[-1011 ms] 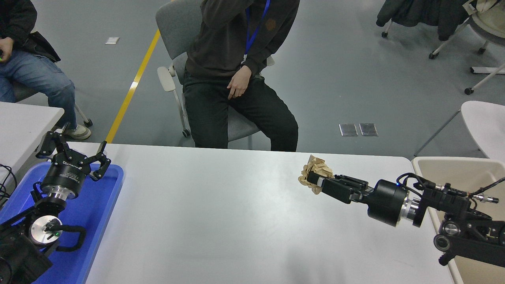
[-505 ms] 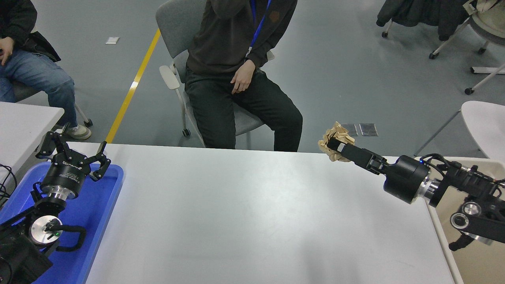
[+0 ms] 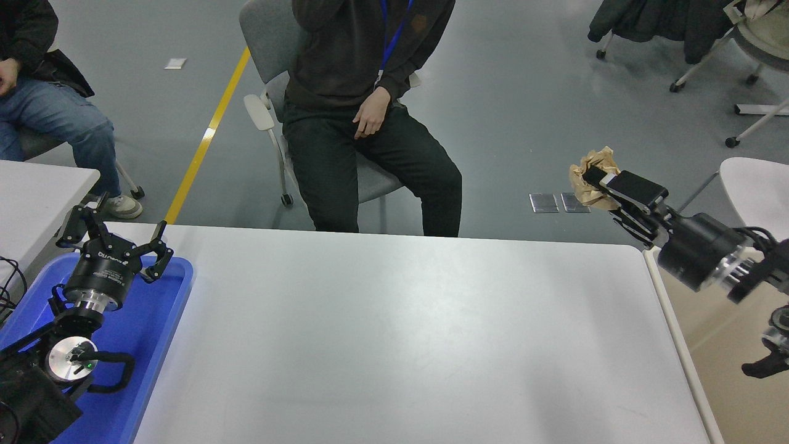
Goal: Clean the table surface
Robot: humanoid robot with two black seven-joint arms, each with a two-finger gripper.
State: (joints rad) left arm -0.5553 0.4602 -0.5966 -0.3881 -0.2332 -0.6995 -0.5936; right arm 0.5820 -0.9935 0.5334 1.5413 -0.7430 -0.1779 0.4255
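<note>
The white table surface (image 3: 394, 333) spans the middle of the head view with nothing lying on its bare top. My right gripper (image 3: 596, 179) is raised high past the table's far right corner, shut on a crumpled brown paper ball (image 3: 590, 179). My left gripper (image 3: 114, 240) stays parked at the lower left over the blue tray (image 3: 157, 333), fingers spread open and holding nothing.
A beige bin (image 3: 727, 345) stands against the table's right edge, under my right arm. A person sits on a grey chair (image 3: 271, 68) at the far side. Another person sits at the upper left, beside a smaller white table (image 3: 37, 191).
My right gripper has carried the paper ball further up and to the right, past the far right corner. The left arm has not moved.
</note>
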